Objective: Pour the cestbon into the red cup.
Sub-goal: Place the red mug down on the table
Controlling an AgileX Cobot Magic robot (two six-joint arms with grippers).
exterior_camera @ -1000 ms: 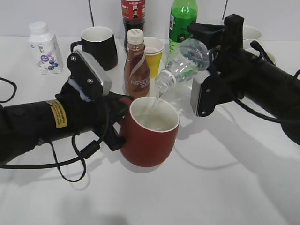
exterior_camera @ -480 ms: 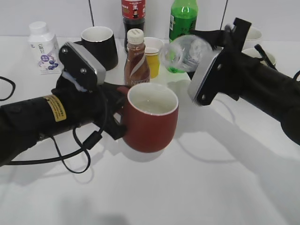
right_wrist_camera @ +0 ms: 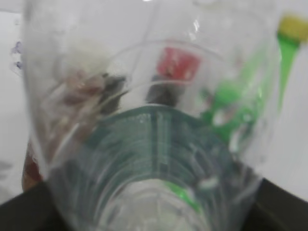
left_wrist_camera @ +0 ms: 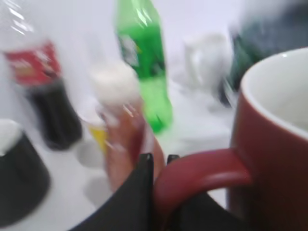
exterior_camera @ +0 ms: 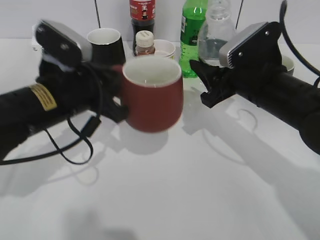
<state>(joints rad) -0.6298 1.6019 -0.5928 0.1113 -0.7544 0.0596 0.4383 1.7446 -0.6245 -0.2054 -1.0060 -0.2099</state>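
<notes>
Now, cestbon (exterior_camera: 216, 35): standing about upright in the right gripper (exterior_camera: 210, 82), mouth up, which suggests pouring is over; sitting at roughly 2 o'clock from the red cup (exterior_camera: 151, 95).
Bottle versus fingers: in the right wrist view the cestbon (right_wrist_camera: 154, 144) is filling the frame, dark jaw edges showing at 5 and 7 o'clock, so the jaws are closing on its body.
Red cup: hanging clear of the table, rim level, presumably to keep the water in.
Cup versus fingers: the left gripper (left_wrist_camera: 159, 166) is pinching the loop handle (left_wrist_camera: 202, 168), fingers narrow, at 9 o'clock of the cup.
Surroundings: green soda bottle (exterior_camera: 193, 30) at 12 o'clock, Nescafe bottle (exterior_camera: 144, 43) behind the cup.
</notes>
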